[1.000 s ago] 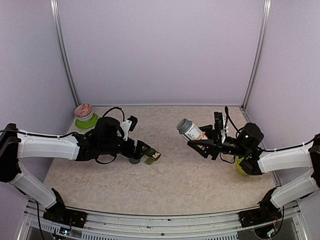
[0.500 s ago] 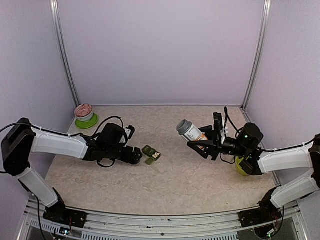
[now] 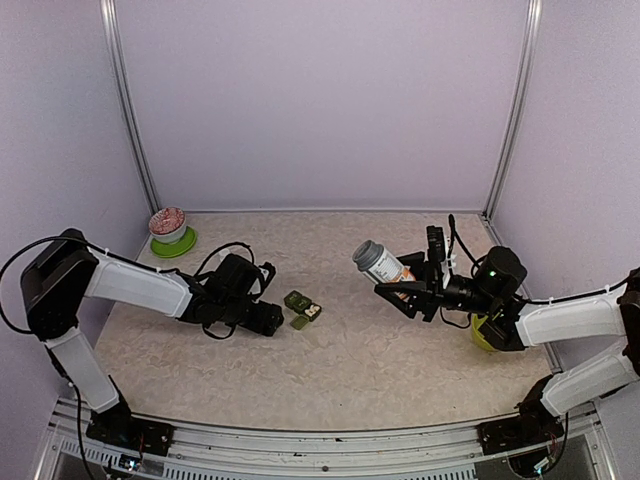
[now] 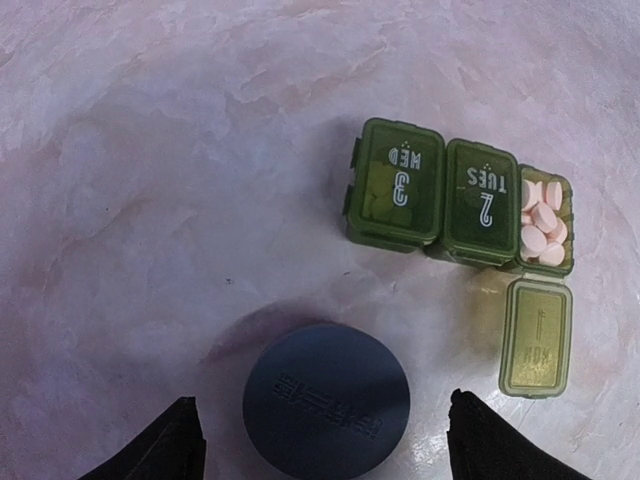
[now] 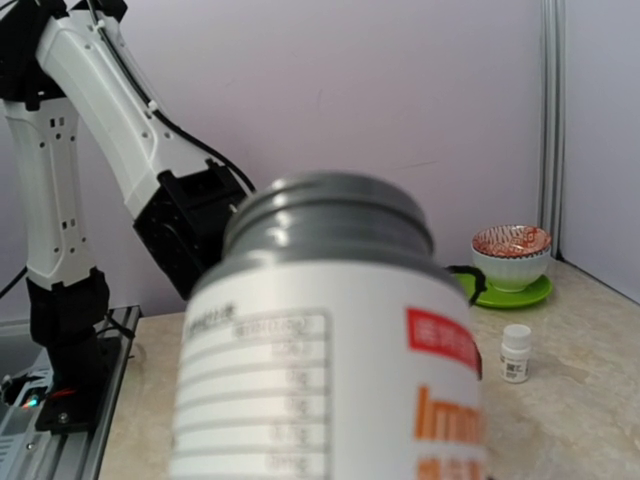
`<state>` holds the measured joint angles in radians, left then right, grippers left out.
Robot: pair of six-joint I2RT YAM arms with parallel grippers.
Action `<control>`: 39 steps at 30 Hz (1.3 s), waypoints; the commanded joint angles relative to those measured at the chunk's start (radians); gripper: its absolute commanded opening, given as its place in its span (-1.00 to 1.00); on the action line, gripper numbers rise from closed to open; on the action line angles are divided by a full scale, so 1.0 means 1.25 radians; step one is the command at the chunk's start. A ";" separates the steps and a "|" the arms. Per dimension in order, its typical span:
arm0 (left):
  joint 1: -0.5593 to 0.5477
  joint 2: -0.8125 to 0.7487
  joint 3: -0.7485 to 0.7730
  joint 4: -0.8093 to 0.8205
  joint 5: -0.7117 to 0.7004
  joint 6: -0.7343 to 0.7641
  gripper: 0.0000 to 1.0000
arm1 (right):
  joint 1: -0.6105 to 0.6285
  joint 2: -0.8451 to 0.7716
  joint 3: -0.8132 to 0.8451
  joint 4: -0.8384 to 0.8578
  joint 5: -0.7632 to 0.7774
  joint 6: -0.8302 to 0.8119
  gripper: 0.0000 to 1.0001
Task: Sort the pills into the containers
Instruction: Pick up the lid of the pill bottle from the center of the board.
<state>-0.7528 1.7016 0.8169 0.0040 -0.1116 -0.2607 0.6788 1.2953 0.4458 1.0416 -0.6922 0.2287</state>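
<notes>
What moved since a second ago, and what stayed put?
The left hand slid back from the containers and now sits low over the dark cap, fingers open on either side. Nothing was grabbed or dropped. The right hand kept holding the open bottle in the air, and the containers stayed put.

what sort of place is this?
Probably a lab robot cell, not a pharmacy: plain lilac walls, aluminium corner posts, a marbled tabletop, left arm and right arm bolted to a rail at its near edge.
</notes>
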 commanded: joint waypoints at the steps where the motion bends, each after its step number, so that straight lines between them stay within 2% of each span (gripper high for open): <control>1: 0.003 0.018 0.030 -0.006 -0.010 0.019 0.62 | -0.002 -0.008 -0.005 0.002 0.000 -0.003 -0.45; 13: 0.005 0.051 0.051 -0.006 -0.008 0.028 0.25 | -0.002 -0.004 -0.004 0.003 -0.002 -0.001 -0.44; 27: 0.003 0.072 0.058 -0.014 0.006 0.034 0.00 | -0.002 0.006 -0.001 0.007 -0.006 0.001 -0.41; 31: 0.003 0.064 0.055 -0.009 0.006 0.035 0.03 | -0.002 0.008 0.000 0.007 -0.007 0.001 -0.41; 35: 0.003 0.075 0.070 -0.026 -0.002 0.040 0.28 | -0.002 0.007 0.001 0.009 -0.008 0.002 -0.40; 39: 0.003 0.080 0.074 -0.027 -0.007 0.043 0.29 | -0.002 0.008 0.002 0.007 -0.010 0.004 -0.39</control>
<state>-0.7525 1.7821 0.8787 -0.0113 -0.1131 -0.2211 0.6788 1.3029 0.4458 1.0359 -0.6952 0.2291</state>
